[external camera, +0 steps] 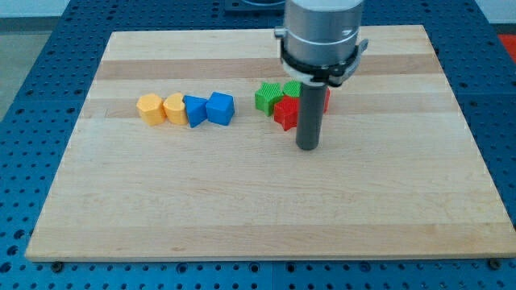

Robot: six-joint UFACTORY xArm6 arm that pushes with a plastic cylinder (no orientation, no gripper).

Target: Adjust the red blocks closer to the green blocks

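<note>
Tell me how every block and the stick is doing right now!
my tip: down on the board, just below the red blocks.
red star block: flat, touching the green block.
second red block: mostly hidden behind the rod.
green blocks: together, beside the reds.
blue blocks: side by side.
orange blocks: side by side, left of the blues.

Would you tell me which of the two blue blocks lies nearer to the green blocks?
The blue cube, at the right end of the row, is nearer the green blocks; the other blue block touches the yellow one.

One camera looked down from in front and above, taking in the whole bench (242, 217) at middling range.
</note>
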